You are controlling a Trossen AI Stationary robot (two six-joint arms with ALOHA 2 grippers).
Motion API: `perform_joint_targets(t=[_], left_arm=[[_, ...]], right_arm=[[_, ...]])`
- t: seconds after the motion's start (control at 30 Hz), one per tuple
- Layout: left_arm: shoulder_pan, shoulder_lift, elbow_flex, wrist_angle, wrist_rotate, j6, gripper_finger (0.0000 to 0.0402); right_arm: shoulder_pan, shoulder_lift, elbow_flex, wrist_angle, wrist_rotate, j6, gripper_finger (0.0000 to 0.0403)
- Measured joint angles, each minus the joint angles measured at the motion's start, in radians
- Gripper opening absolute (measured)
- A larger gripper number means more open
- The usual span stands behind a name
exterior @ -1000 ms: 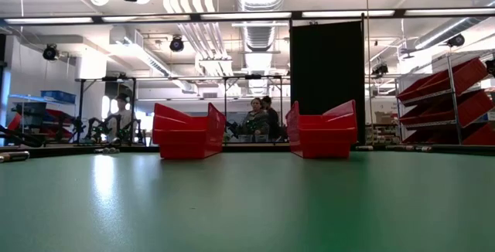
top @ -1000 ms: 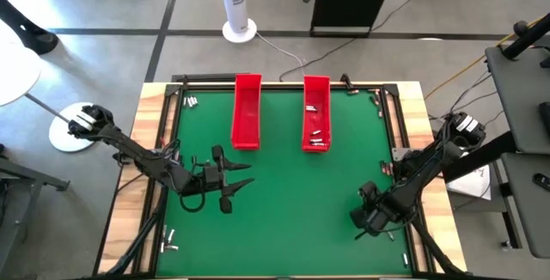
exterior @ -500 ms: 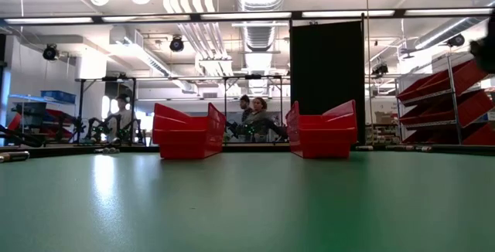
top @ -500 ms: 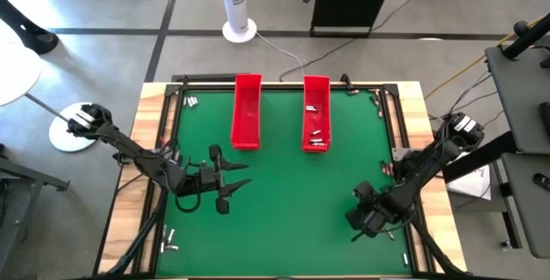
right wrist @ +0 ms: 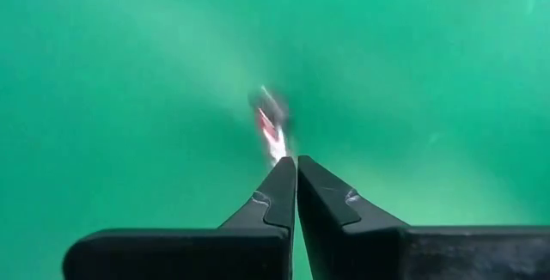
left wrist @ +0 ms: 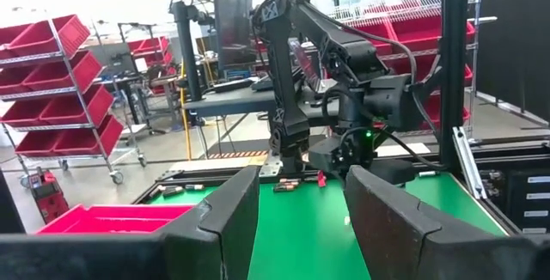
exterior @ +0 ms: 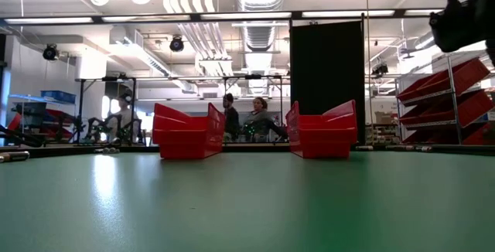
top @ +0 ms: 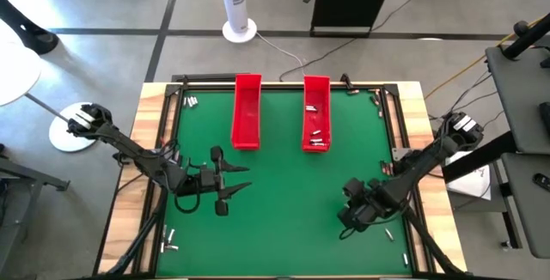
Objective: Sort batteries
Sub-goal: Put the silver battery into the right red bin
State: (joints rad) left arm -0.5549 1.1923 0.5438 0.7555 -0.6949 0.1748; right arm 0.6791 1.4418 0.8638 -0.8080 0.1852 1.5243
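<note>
Two long red trays stand at the table's far side, the left tray (top: 247,112) and the right tray (top: 316,112). Batteries (top: 316,138) lie in the right tray. My right gripper (top: 346,220) hangs over the green mat at the near right, shut and pointing down. One small battery (right wrist: 271,121) shows just past its tips (right wrist: 296,161), blurred. My left gripper (top: 239,179) waits open and level over the mat's left half, with nothing between its fingers (left wrist: 301,181). My right gripper's shut fingers (right wrist: 279,190) meet with no gap between them, and the battery's near end (right wrist: 279,147) shows right at their tips. Whether the tips touch it or it lies on the mat below them, I cannot tell.
Loose batteries lie in the far left corner (top: 189,101), the near left corner (top: 168,246) and along the right edge (top: 388,233). A black frame (top: 172,143) borders the mat. The mat between the arms (top: 292,194) is bare. People stand in the room behind (exterior: 255,119).
My right gripper has risen and gone toward the table's left, turning about its own axis as it went; its arm now shows at the top right of the low view. Both trays stay in place.
</note>
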Motion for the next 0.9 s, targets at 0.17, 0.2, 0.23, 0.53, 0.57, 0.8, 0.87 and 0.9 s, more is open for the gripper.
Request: perform_joint_targets(t=[0.17, 0.2, 0.23, 0.53, 0.57, 0.8, 0.87, 0.9], left_arm=[[0.000, 0.000, 0.000, -0.003, 0.000, 0.000, 0.0158], [0.000, 0.000, 0.000, -0.003, 0.000, 0.001, 0.0158], [0.000, 0.000, 0.000, -0.003, 0.000, 0.000, 0.0158], [0.000, 0.000, 0.000, -0.003, -0.001, 0.000, 0.0158], [0.000, 0.000, 0.000, -0.003, -0.001, 0.000, 0.0158], [0.000, 0.000, 0.000, -0.015, -0.002, -0.002, 0.0158], [0.000, 0.000, 0.000, -0.019, -0.002, -0.003, 0.0158], [0.000, 0.000, 0.000, -0.019, -0.002, -0.003, 0.0158]], right_arm=[[-0.015, 0.000, -0.003, 0.005, 0.004, -0.035, 0.0007], [-0.015, 0.000, -0.003, 0.005, 0.007, -0.041, 0.0007], [-0.015, 0.000, -0.004, 0.005, 0.008, -0.043, 0.0007], [0.009, 0.011, -0.006, 0.185, 0.065, -0.169, 0.0024], [0.016, 0.022, -0.006, 0.242, 0.082, -0.201, 0.0032], [0.087, 0.203, 0.014, 0.482, 0.177, -0.340, 0.0111], [0.104, 0.242, 0.045, 0.440, 0.221, -0.339, 0.0132], [0.111, 0.256, 0.063, 0.414, 0.242, -0.339, 0.0141]])
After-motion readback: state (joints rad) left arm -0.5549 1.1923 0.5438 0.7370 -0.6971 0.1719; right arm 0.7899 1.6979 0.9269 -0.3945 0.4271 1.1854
